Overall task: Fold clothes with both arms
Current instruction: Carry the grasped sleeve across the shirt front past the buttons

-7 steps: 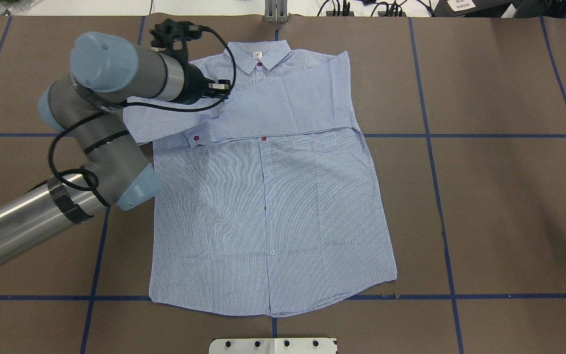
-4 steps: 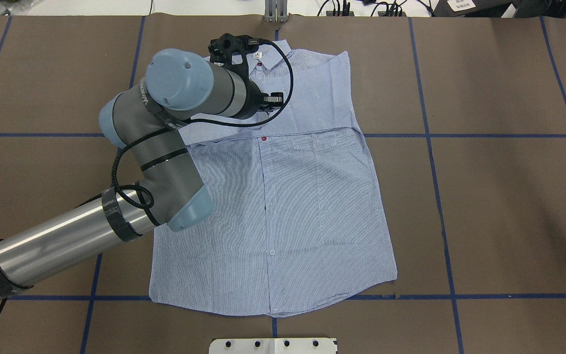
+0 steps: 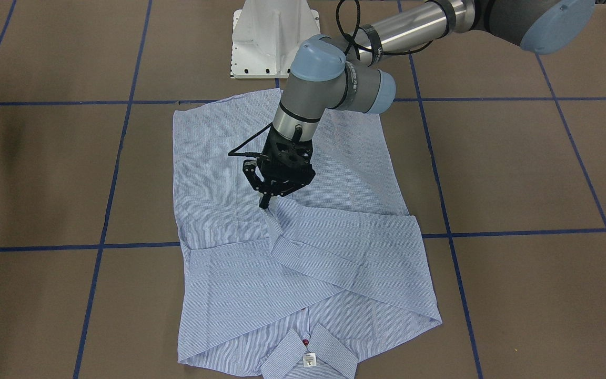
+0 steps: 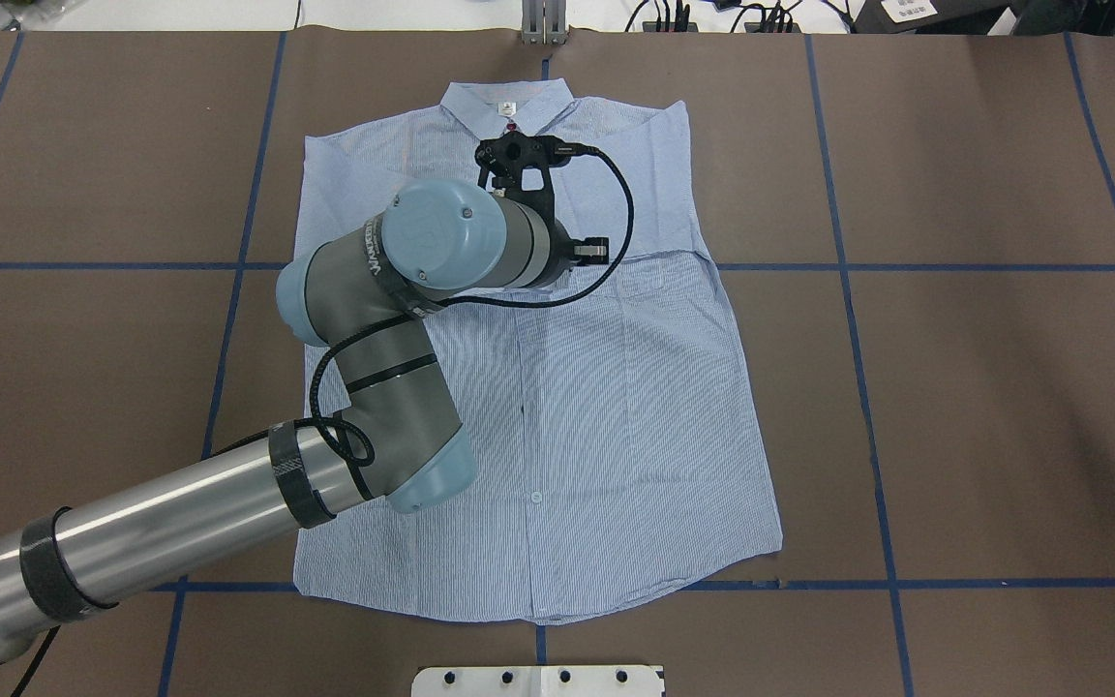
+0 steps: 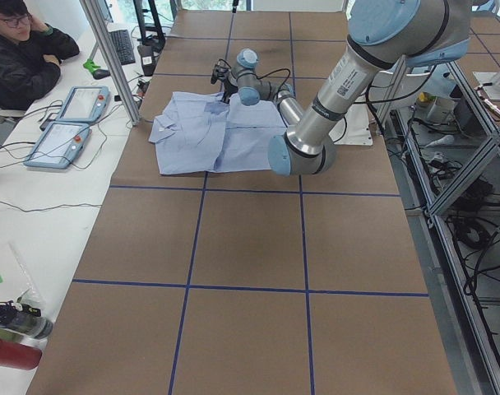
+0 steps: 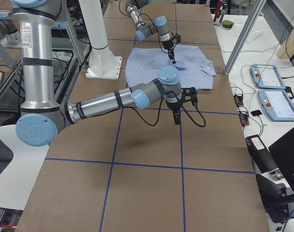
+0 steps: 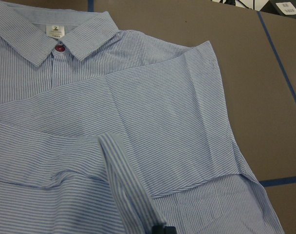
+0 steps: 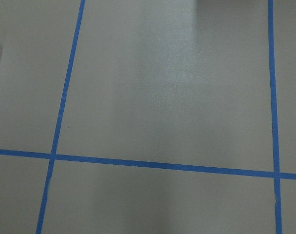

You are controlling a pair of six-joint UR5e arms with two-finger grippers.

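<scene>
- Pinching the end of a sleeve point(image 3: 276, 221), the left gripper point(image 3: 267, 202) stood over the chest of the shirt point(image 3: 303, 263) in the front-facing view. Its fingers were together on the cloth. The shirt lay flat on the table point(image 3: 518, 173) with its collar point(image 3: 308, 358) away from the robot and both sleeves crossed over the front.
- Overhead, the left arm point(image 4: 393, 300) covered part of the shirt. The shirt body spread smooth below it, hem toward the robot.
- From the left end, the shirt sat far up the table, and a person point(image 5: 24, 49) sat beside it.
- From the right end, the right gripper point(image 6: 177, 116) hung over bare table, near the shirt but apart from it. I could not tell whether its fingers were apart or together.
- The left wrist view showed the held sleeve rising as a limp strip toward the fingertips. Beyond it lay the label point(image 7: 54, 30) and a red button point(image 7: 59, 47).
- The right wrist view showed only table and tape lines point(image 8: 157, 163).
- The cloth looked thin, light and soft, so it would likely sag and drag rather than hold a shape. The best holds seemed to be the doubled edges: cuff, hem corners and shoulder seams, one for each gripper.
</scene>
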